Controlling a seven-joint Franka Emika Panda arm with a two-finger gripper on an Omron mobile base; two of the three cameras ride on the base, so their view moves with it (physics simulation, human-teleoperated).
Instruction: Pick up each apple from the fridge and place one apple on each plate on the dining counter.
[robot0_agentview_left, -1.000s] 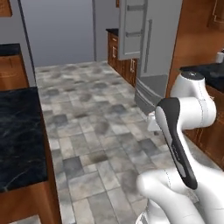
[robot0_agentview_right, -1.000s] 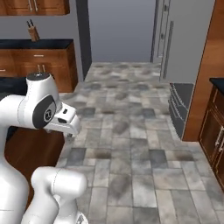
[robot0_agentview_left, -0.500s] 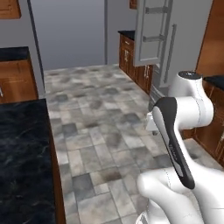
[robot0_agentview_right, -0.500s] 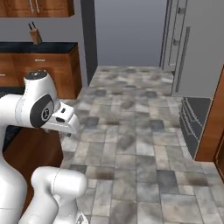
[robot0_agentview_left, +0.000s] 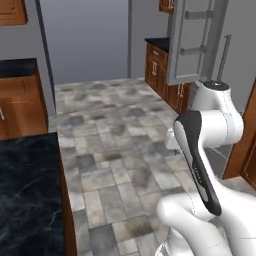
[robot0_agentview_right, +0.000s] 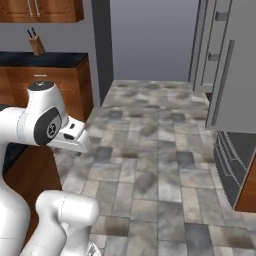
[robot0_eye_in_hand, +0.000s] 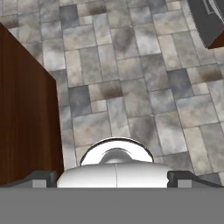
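The fridge (robot0_agentview_right: 231, 75) stands at the right with its grey door swung open; its lower drawers (robot0_agentview_right: 234, 162) show below, and a corner of them sits at the top right of the hand view (robot0_eye_in_hand: 209, 21). In the left base view the open fridge door (robot0_agentview_left: 192, 42) is at the upper right. The dining counter's black marbled top (robot0_agentview_left: 27, 192) lies at the lower left, and its brown wood side (robot0_eye_in_hand: 26, 109) runs along the left of the hand view. My gripper (robot0_eye_in_hand: 113, 177) points down at the tiled floor, open and holding nothing. The apples and plates are out of view.
Grey tiled floor (robot0_agentview_left: 115, 145) stretches between the counter and the fridge. Wooden cabinets with a dark top and a knife block (robot0_agentview_right: 35, 44) stand at the back left. More wooden cabinets (robot0_agentview_left: 160, 70) stand beyond the fridge door.
The base has driven on and turned, so the whole scene has shifted; the fridge with its open door looms larger and nearer. The gripper stays open.
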